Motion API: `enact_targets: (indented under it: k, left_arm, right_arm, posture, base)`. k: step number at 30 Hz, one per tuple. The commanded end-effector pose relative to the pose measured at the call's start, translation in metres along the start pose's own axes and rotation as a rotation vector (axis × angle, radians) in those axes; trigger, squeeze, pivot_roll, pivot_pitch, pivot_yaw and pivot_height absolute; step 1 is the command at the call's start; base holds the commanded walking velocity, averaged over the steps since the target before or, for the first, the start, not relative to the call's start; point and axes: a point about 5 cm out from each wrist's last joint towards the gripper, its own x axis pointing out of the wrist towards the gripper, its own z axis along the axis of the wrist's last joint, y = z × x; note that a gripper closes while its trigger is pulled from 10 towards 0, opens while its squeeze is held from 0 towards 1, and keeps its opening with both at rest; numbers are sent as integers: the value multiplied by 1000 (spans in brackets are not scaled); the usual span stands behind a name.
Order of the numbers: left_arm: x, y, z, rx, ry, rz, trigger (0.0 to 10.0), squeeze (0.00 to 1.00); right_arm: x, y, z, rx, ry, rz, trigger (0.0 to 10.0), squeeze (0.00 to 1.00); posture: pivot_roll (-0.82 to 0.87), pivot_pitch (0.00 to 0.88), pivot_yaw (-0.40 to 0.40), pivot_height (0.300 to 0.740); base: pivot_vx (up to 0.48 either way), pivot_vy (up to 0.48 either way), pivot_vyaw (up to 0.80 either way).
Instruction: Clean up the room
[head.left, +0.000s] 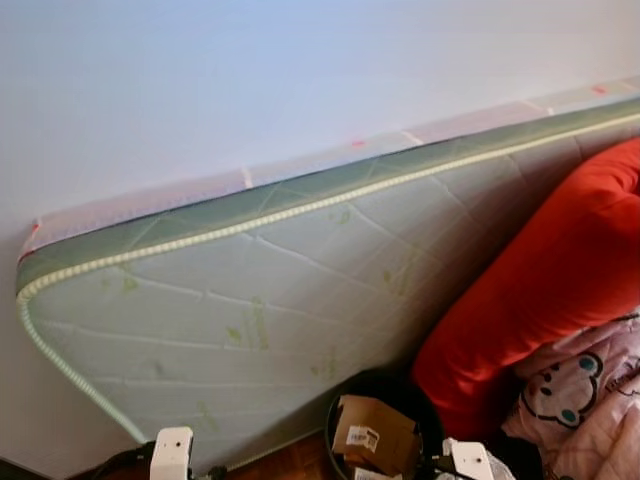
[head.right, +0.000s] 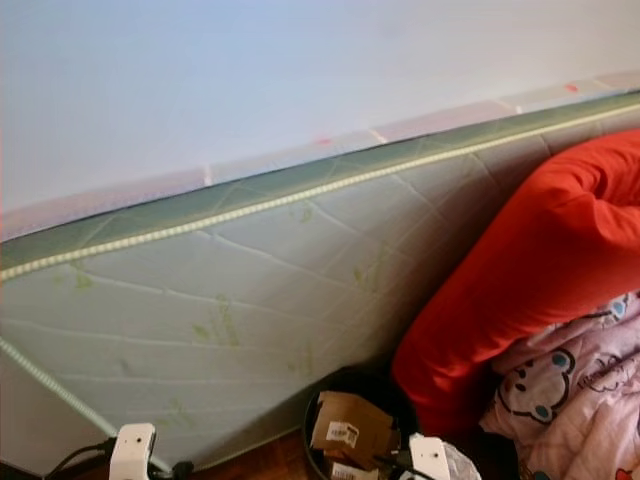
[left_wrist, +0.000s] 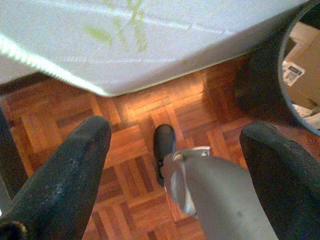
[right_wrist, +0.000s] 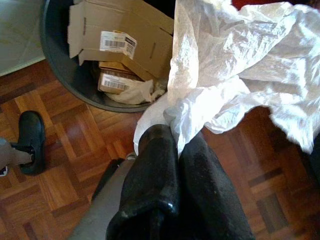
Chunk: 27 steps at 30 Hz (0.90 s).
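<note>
Fingers of the right gripper (right_wrist: 176, 150) pinch a crinkly white plastic sheet (right_wrist: 240, 75) beside the round black bin (right_wrist: 65, 65) of brown cardboard boxes (right_wrist: 125, 40). The left gripper (left_wrist: 175, 145) is wide open over the wooden floor (left_wrist: 130, 150).

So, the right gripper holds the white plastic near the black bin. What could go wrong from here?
The white plastic sheet is pinched at one edge only by the right gripper, so it may slip out or drape outside the black bin.

The bin already holds cardboard boxes up to near its rim, so the bulky sheet may rest on top and spill onto the wood floor.

The left gripper hangs open, giving no help.
</note>
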Motion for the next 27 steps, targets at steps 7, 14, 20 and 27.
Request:
enact_targets:
  k: [7, 14, 20, 27]
  left_arm:
    - [0, -1, -3, -5, 18, -5, 10000, 0]
    - [0, -1, -2, -2, 17, -6, 10000, 0]
    - [0, -1, -2, 5, 17, -7, 10000, 0]
    - [0, -1, -1, 5, 16, -9, 10000, 0]
  right_arm:
    - [0, -1, 0, 1, 2, -1, 10000, 0]
    - [0, -1, 2, -29, -9, 1, 10000, 0]
    - [0, -1, 2, 1, -9, 2, 10000, 0]
    - [0, 0, 3, -17, -10, 10, 10000, 0]
  posture:
    - [40, 0, -40, 740]
    - [39, 0, -39, 740]
    - [38, 0, -39, 740]
    - [37, 0, -39, 740]
  base:
    - [0, 0, 0]
    - [0, 0, 288]
    - [0, 0, 346]
    - [0, 0, 0]
